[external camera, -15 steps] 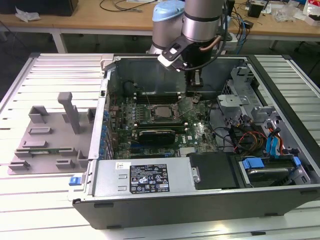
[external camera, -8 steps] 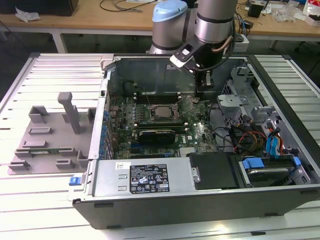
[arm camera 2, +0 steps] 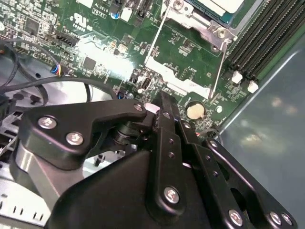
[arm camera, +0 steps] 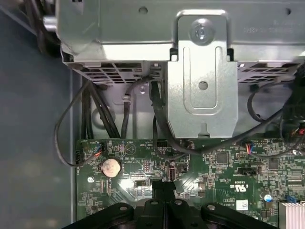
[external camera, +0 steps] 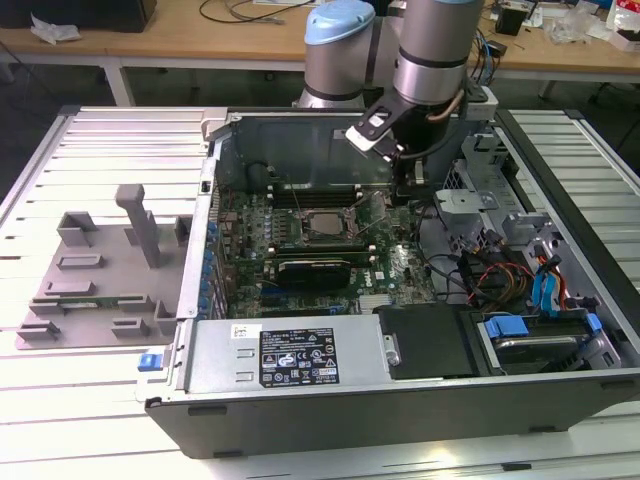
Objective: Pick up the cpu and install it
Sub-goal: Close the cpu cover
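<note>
The cpu (external camera: 325,225) lies flat in the motherboard socket, its silvery top showing; in the second wrist view it is the pale plate with a green rim (arm camera 2: 217,5). The socket's metal load plate (external camera: 375,212) stands tilted open on the exterior view's right of the chip, also visible in the second wrist view (arm camera 2: 178,81). My gripper (external camera: 405,190) hangs over the board just to the right of that plate, near a round coin battery (arm camera: 110,167). Its black fingers (arm camera 2: 161,101) look pressed together with nothing between them, as they also do in the first wrist view (arm camera: 164,187).
The open computer case (external camera: 300,370) has a metal drive cage (arm camera: 202,71) and loose black cables (arm camera: 159,124) close to the gripper. A dark expansion card (external camera: 315,268) sits in front of the socket. A grey plastic tray (external camera: 100,270) lies outside the case on the exterior view's left.
</note>
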Robot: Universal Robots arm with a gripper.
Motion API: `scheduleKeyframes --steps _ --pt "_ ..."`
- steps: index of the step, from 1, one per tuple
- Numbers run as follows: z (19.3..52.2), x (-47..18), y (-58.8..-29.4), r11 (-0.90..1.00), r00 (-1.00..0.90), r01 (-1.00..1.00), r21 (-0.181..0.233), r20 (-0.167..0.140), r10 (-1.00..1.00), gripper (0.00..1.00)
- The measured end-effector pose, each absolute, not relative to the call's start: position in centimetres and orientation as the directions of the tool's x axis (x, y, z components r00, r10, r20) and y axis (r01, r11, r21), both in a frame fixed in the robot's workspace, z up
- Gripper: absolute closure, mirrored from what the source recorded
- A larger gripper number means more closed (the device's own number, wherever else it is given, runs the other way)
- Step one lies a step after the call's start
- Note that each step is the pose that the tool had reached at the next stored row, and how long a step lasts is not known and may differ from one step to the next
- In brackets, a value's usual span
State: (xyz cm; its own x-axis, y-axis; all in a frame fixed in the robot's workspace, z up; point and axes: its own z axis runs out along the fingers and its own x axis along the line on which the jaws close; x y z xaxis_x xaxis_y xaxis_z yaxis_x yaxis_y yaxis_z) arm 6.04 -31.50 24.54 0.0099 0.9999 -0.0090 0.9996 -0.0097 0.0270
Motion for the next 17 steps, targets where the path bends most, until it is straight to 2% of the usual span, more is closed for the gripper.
scheduleKeyframes --steps 8,17 --pt "23.7 5.8 -31.5 -0.010 0.010 1.000 0.017 -0.009 1.000 0.89" --pt "23.7 2.5 -31.4 -0.010 0.010 0.999 0.033 -0.009 1.000 0.89"
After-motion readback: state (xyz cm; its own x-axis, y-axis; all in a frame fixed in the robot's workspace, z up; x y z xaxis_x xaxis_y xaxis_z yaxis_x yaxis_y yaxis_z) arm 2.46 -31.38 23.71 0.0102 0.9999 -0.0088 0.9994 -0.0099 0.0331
